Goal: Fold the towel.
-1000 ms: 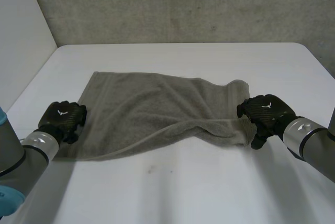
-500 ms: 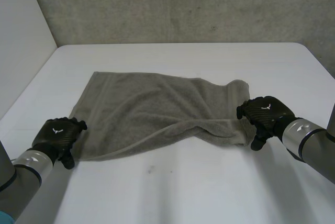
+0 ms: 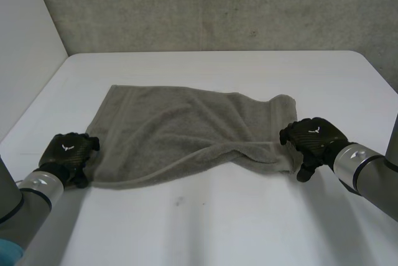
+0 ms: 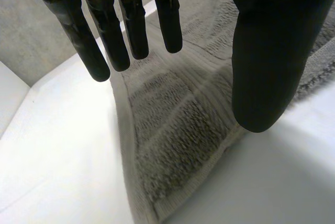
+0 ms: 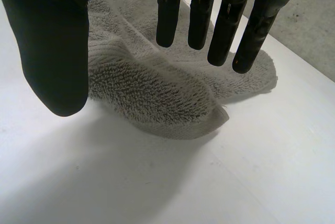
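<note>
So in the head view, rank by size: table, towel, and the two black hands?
1. Table
2. Towel
3. The left hand and right hand look about alike, so I won't rank them; both smallest.

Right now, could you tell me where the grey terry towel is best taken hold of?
Probably the grey terry towel's two near corners, from the outer sides. The open left hand is at the flat near-left corner; the open right hand at the near-right one, bunched into a thick fold on the white table, easy to pinch.
</note>
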Motion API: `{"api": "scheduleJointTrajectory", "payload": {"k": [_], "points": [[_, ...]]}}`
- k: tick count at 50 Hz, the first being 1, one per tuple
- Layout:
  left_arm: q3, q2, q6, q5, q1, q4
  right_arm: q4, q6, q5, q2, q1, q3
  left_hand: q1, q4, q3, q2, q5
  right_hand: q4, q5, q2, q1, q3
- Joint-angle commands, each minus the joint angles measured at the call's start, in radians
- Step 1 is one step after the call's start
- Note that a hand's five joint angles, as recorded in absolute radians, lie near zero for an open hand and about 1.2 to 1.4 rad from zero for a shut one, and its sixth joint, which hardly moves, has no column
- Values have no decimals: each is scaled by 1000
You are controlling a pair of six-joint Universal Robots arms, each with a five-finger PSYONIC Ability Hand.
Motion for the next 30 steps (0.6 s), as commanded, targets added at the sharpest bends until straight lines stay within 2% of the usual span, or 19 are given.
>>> {"api": "scheduleJointTrajectory", "payload": {"k": [1,10,12,15,17,18,20,30], "points": [[38,-34,-1,-2,-10,4,0,0,0,5,0,0,75,70,73,72,73,14,20,-1,53,12],[69,-71,-1,-3,-19,7,0,0,0,7,0,0,134,129,132,131,132,14,20,-1,53,12],[72,-71,-3,-5,-22,6,0,0,0,7,0,0,364,360,363,362,363,14,20,-1,53,12],[70,-69,-3,-5,-29,6,0,0,0,8,0,0,474,469,473,472,473,14,20,-1,53,12],[61,-56,-3,-5,-45,4,0,0,0,8,0,0,664,659,662,661,662,14,20,-1,53,12],[61,-55,-3,-5,-45,4,0,0,0,8,0,0,665,660,663,662,663,14,20,-1,53,12],[53,-34,-3,-6,-49,3,0,0,0,8,0,0,884,879,883,882,883,14,20,-1,53,12],[47,9,-4,-9,-46,3,3,5,6,5,-7,-18,885,880,883,882,883,14,20,-1,53,12]]}}
